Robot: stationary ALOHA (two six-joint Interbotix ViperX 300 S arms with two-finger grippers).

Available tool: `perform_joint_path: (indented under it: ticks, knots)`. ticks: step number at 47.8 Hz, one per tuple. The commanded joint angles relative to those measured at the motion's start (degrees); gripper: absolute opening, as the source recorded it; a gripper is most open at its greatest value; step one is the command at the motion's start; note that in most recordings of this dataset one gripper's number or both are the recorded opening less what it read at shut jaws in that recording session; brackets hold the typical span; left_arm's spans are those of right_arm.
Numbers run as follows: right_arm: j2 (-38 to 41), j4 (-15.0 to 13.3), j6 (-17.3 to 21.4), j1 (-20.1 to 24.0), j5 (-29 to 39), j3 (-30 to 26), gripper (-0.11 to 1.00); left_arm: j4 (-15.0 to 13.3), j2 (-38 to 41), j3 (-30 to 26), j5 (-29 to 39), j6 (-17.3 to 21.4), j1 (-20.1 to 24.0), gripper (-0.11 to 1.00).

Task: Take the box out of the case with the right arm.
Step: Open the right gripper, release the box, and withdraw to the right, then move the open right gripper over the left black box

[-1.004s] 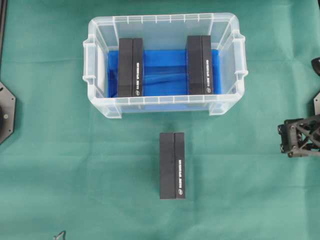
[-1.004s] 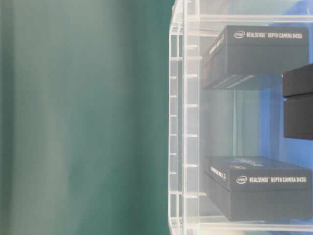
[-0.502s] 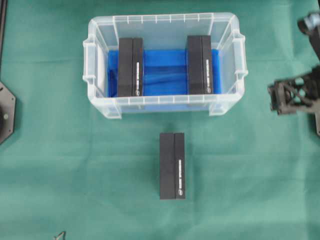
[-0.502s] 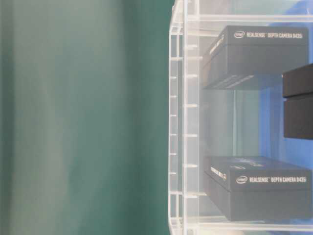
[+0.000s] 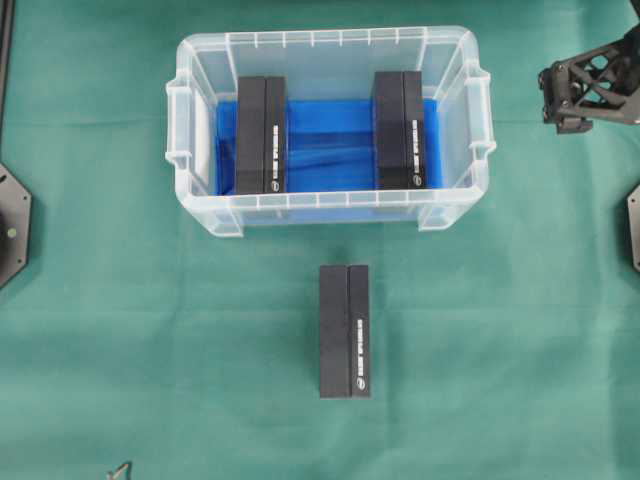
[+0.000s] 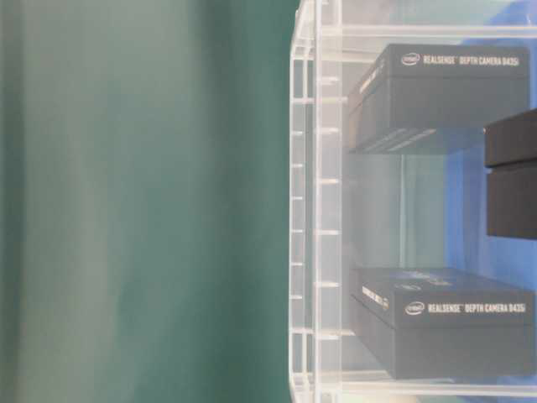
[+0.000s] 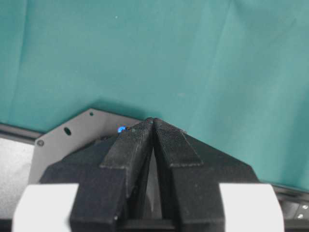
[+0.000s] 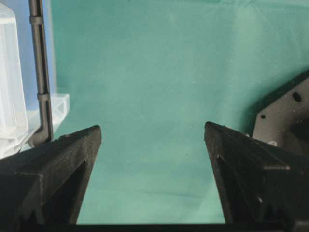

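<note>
Robot lab bench, staged for manipulation trials. Evidence: green cloth (image 5: pixel 150 330) stretched flat over whole work surface, creased, filling every view. Metal arm base plates (image 5: pixel 12 225) bolted at left and right frame edges. Black truss-patterned right gripper (image 5: pixel 590 85) entering from upper right. Clear plastic case (image 5: pixel 330 210) with blue liner at upper centre, holding black boxes (image 6: pixel 445 323) printed "RealSense Depth Camera D435", lab sensor packaging.

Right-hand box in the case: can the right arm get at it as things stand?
Probably yes. The case has no lid, the right-hand box stands exposed, and the right gripper is open beside the case.
</note>
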Motion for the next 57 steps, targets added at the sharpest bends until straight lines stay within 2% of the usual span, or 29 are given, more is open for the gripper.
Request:
perform_joint_path:
  ticks: [1, 32, 41, 52, 57]
  knots:
    - [-0.6, 0.1, -0.1, -0.4, -0.2, -0.8, 0.85, 0.1, 0.3, -0.8, -0.3, 0.1, 0.3, 0.03]
    - [-0.4, 0.7, -0.2, -0.3, -0.5, -1.0, 0.85, 0.1, 0.4, -0.8, -0.4, 0.1, 0.3, 0.03]
    - [0.4, 0.7, -0.1, -0.2, -4.0, -1.9, 0.85, 0.1, 0.4, -0.8, -0.4, 0.0, 0.3, 0.03]
    - [8.1, 1.1, -0.2, 1.1, -8.7, -8.5, 0.85, 0.1, 0.4, -0.8, -0.4, 0.0, 0.3, 0.03]
    - [14.9, 1.2, -0.4, 2.4, -9.2, -14.8, 0.85, 0.1, 0.4, -0.9, -0.4, 0.0, 0.3, 0.03]
